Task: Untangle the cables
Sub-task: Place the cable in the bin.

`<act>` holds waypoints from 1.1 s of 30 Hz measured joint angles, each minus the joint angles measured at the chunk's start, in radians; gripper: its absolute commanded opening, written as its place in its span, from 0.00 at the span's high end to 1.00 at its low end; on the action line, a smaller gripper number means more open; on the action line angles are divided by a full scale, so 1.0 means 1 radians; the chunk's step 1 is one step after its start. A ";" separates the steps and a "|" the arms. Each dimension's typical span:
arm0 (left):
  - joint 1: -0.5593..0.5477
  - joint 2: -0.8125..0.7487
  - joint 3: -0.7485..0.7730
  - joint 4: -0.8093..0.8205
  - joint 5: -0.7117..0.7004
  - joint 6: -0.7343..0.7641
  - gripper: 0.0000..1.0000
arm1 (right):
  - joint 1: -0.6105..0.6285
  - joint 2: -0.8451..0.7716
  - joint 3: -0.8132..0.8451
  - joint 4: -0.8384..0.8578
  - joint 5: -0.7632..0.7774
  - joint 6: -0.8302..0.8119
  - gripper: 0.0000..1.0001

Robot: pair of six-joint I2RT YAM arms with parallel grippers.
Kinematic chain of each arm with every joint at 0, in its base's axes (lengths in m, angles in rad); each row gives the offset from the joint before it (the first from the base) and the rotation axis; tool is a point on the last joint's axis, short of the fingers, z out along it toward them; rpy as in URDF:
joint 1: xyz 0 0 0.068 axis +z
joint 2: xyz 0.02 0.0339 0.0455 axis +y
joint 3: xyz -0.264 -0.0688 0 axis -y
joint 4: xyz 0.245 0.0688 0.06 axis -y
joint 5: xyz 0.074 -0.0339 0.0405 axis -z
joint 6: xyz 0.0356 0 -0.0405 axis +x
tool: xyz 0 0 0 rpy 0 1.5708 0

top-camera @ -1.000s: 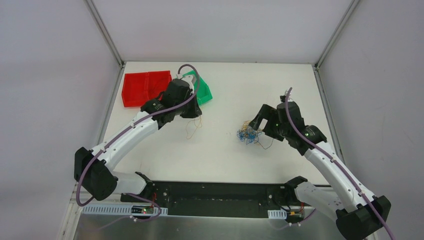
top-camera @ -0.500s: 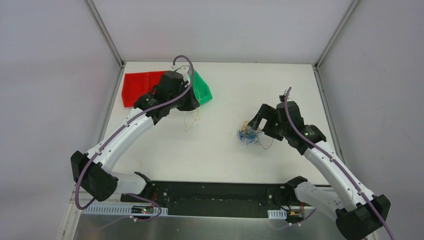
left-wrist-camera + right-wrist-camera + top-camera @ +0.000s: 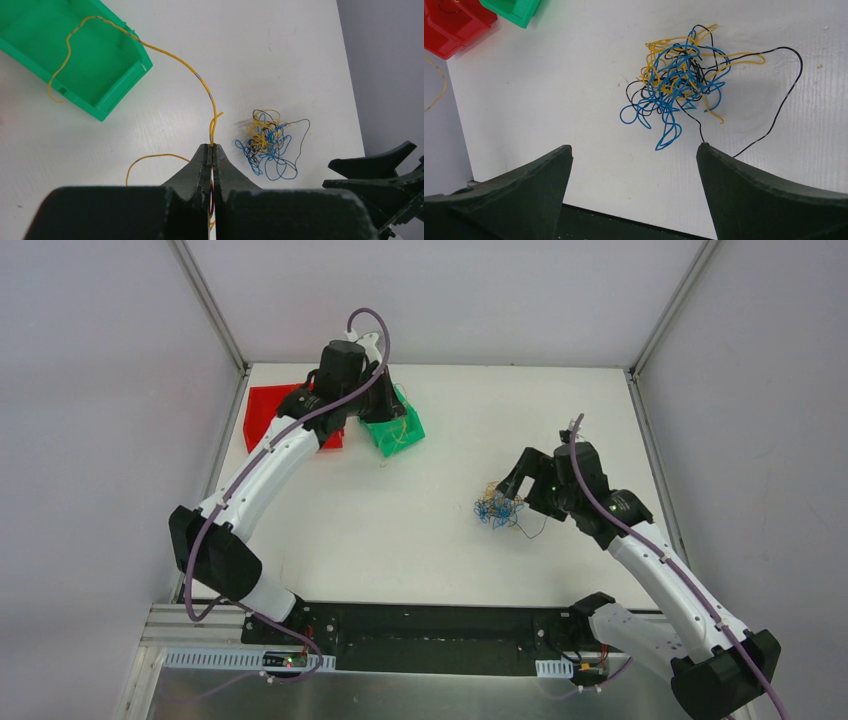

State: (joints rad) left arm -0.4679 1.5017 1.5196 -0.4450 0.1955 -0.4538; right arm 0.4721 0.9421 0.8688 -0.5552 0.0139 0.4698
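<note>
Here, on white table (image 3: 430,540), green bin (image 3: 92,67) with yellow cable (image 3: 172,57) trailing across it and down into left pincer (image 3: 212,150), pinched tight on that strand. Right pincer (image 3: 634,147) spread wide, cable clump (image 3: 679,75) lying on table just beyond its fingertips.

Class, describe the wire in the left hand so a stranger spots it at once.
Find the green bin beside the red bin. A long yellow wire runs from it to the shut left hand. Unlike the tangled clump nearby, it is one loose strand.
</note>
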 measured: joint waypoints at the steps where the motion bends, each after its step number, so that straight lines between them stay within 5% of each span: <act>1: 0.011 0.015 0.006 0.004 0.011 -0.002 1.00 | -0.002 0.000 0.000 0.000 0.000 0.000 0.01; 20: 0.275 0.476 0.151 0.162 0.192 -0.148 1.00 | -0.034 0.000 0.000 -0.001 0.000 -0.008 0.01; 33: 0.294 0.648 0.282 0.246 0.270 -0.307 1.00 | -0.063 -0.004 0.000 -0.002 -0.031 -0.014 0.01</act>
State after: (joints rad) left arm -0.1738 2.1494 1.8015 -0.1989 0.4656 -0.7605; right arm 0.4095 0.9382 0.8688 -0.5575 -0.0166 0.4557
